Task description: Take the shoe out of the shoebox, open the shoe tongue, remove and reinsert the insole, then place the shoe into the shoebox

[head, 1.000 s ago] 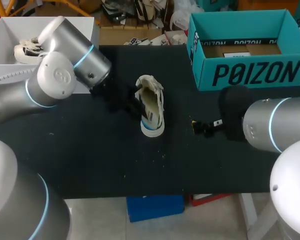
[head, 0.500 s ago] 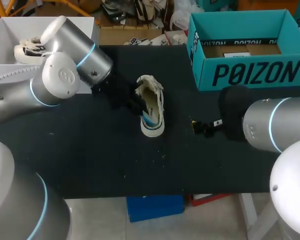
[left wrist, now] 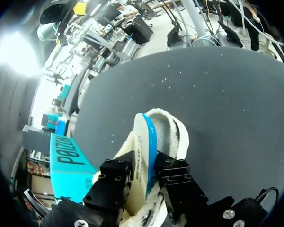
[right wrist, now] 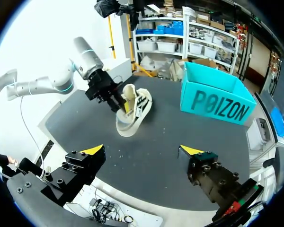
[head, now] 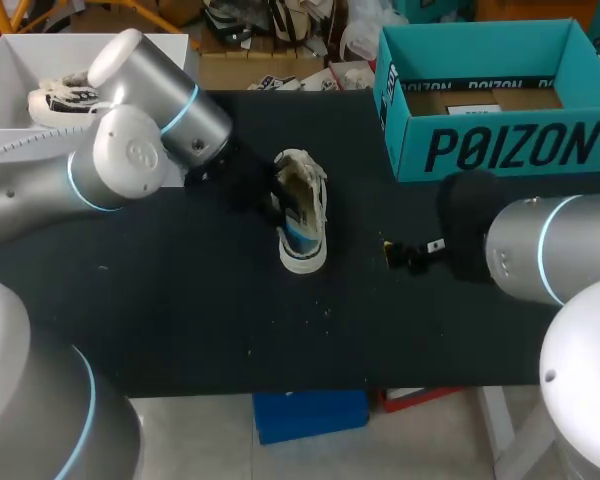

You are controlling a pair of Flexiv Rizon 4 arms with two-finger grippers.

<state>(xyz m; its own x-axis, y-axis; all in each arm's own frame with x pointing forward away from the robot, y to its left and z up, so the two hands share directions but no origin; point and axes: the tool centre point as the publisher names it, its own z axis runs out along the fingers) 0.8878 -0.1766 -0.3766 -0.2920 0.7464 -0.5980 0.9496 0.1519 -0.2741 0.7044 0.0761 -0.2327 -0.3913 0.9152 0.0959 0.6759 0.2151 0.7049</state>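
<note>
A cream shoe [head: 305, 235] with a fleecy collar [left wrist: 180, 137] lies on the black table [head: 180, 310], near the middle. Its white insole [left wrist: 143, 142] with a blue edge stands on edge in the shoe's mouth. My left gripper [head: 275, 205] reaches into the shoe from the left. Both black fingers [left wrist: 116, 172] press the insole from two sides, and their yellow tips are hidden inside the shoe. The open teal shoebox [head: 500, 145] stands at the back right. My right gripper [head: 400, 255] hangs open and empty right of the shoe [right wrist: 132, 111], well apart from it.
A white bin [head: 10, 70] at the back left corner holds another pale shoe [head: 60, 95]. Small crumbs dot the table in front of the shoe. Bare table lies between the shoe and the shoebox [right wrist: 217, 106].
My left arm has edged to the right, further into the shoe, and the shoe has shifted slightly. The right arm has kept still.
</note>
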